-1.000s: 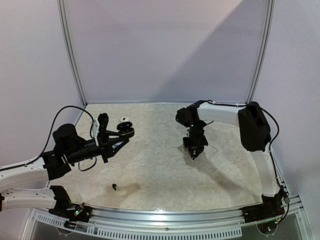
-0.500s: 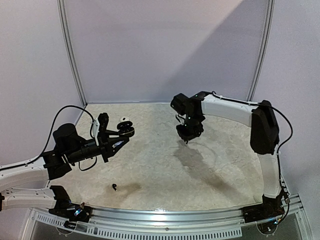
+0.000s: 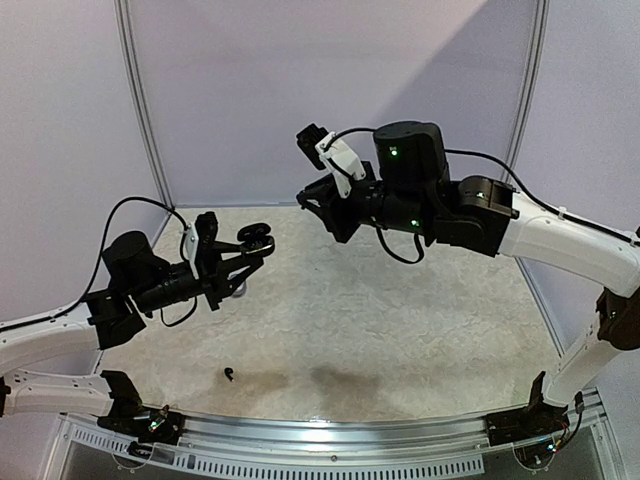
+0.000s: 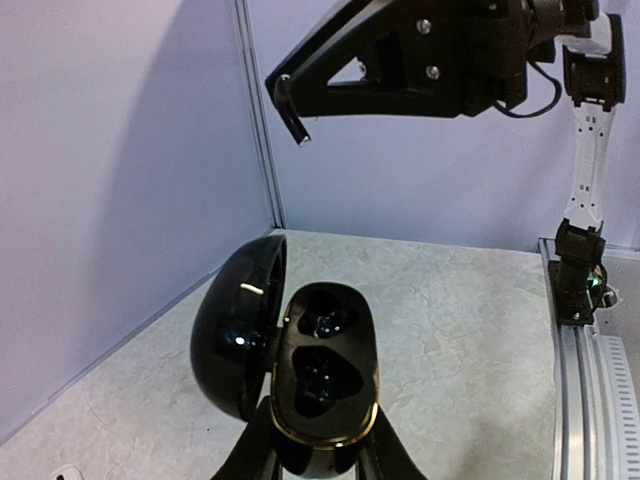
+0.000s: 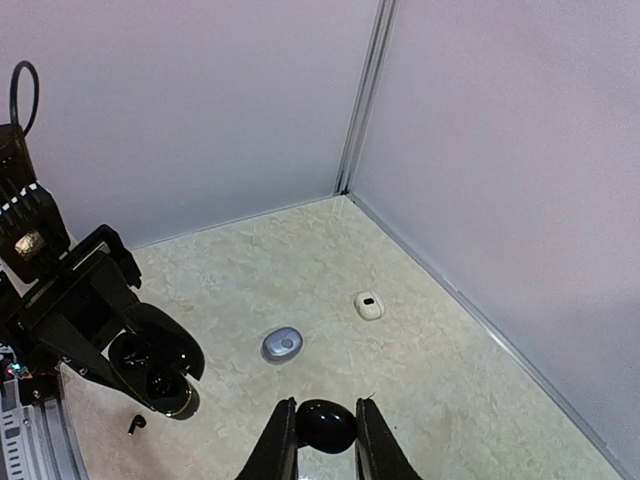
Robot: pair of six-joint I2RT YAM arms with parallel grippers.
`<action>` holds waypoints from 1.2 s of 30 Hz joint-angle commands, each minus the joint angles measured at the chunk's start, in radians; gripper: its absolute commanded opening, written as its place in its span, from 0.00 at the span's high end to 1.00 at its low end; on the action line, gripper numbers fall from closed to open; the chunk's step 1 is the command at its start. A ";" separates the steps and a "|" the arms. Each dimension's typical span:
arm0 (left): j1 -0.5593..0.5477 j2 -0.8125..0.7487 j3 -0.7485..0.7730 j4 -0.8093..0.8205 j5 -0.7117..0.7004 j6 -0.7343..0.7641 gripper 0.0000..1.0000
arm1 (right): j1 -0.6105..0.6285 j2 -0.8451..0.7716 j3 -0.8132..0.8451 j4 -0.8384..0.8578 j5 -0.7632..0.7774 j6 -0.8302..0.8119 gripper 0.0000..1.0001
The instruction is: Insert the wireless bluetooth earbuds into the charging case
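Left gripper [image 3: 247,247] is up off the table [image 3: 400,330] over its left side, jaws clamped on the base of the black charging case [image 4: 325,375]. The case is wide open, its lid [image 4: 240,335] swung out to one side and both wells facing up. The wells are glossy and dark, too dark to tell whether anything sits in them. Over to the right gripper [image 5: 324,412], high in the air above the far half of the table and pointing toward the case: its jaws are pinching a small glossy black earbud [image 5: 325,428], only the rounded body showing between the fingers [image 5: 283,440], no stem in sight. Gripper and case are well apart, with open air between them. Down on the table, a second black earbud [image 3: 230,375] lies loose near the near edge, left of the middle. Toward the far left corner sit a small grey oval thing [image 5: 283,344] and, closer to the far edge, a small white squarish thing [image 5: 368,305], the two near each other but apart.
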 commanded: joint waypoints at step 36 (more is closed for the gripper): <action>0.082 0.149 0.235 -0.092 0.174 -0.020 1.00 | 0.033 -0.139 -0.143 0.355 -0.218 -0.212 1.00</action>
